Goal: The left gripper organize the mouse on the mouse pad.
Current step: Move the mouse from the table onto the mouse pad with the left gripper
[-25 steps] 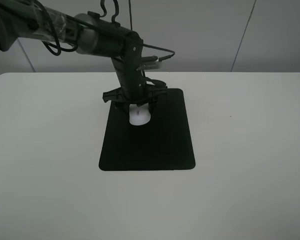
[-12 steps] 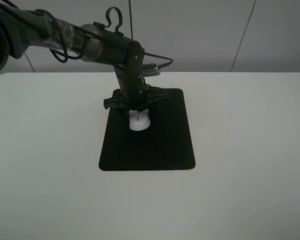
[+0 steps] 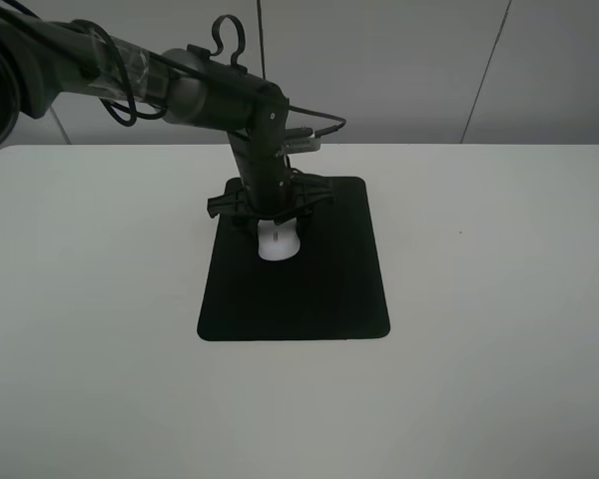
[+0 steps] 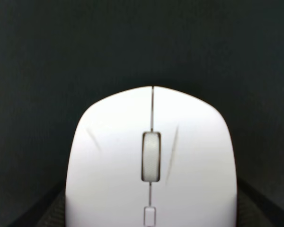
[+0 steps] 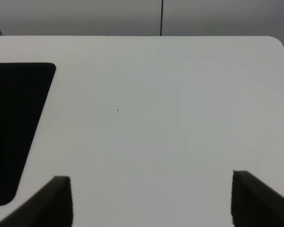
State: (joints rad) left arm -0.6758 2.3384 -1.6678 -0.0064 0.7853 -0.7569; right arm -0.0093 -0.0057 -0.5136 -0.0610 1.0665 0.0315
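Looks like a robotics lab or test bench to me, not a home desk. There's a plain white table [image 3: 499,329] with rounded corners in front of a pale grey panelled wall [image 3: 399,70], dark seams [image 3: 486,72] running between the panels. A dark jointed robot arm [image 3: 195,90] reaches in over the table, with loose black cables [image 3: 120,108] looping off it and a stretch wrapped in what looks like clear plastic. The office-ish bits are a black pad [image 3: 319,289] and a white mouse [image 3: 277,246] sitting on it, mid-table. Lighting is flat and even, like an indoor test room.
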